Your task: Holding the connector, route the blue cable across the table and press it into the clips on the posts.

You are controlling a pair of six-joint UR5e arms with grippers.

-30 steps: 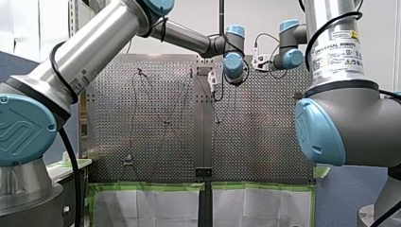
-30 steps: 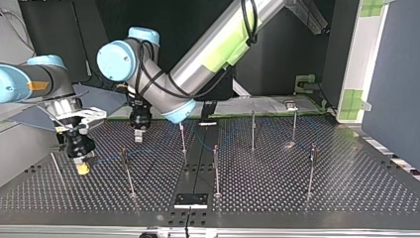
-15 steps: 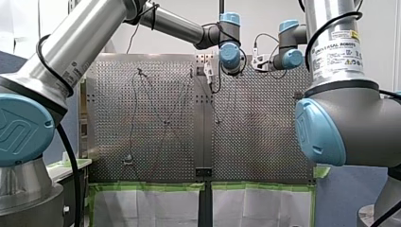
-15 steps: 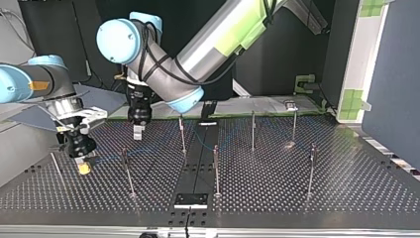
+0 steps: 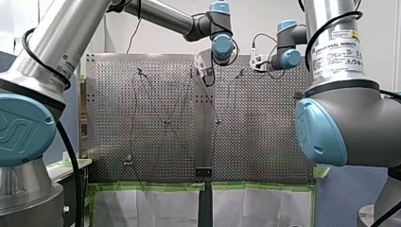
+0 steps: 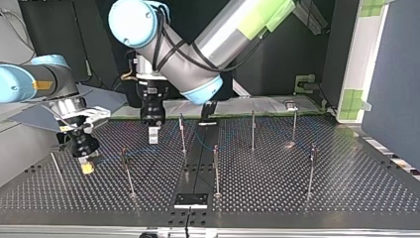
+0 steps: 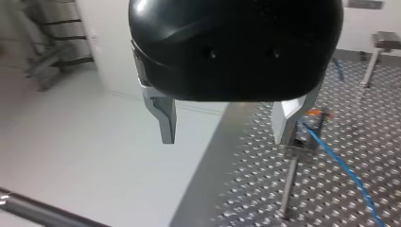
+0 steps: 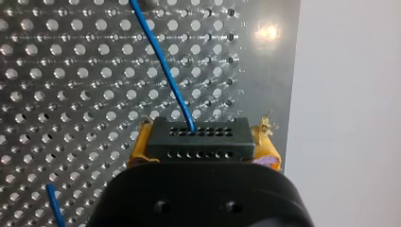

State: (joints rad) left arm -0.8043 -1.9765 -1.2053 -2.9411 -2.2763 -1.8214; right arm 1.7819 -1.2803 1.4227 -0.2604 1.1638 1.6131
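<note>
Right tool (image 6: 87, 167): clenched on the black connector (image 8: 198, 142), near the edge of the perforated counter (image 8: 71, 71). Blue cable (image 8: 165, 71) is led from the connector across the counter. Left tool (image 7: 224, 137): released, fingers parted.

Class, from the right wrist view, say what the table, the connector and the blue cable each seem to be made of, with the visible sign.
The table: likely bare metal, shiny; bright glare around punched holes.
The connector: probably matte black plastic; dull moulded block with rows of small holes.
The blue cable: seemingly smooth plastic sheath; even colour, gentle curve.
</note>
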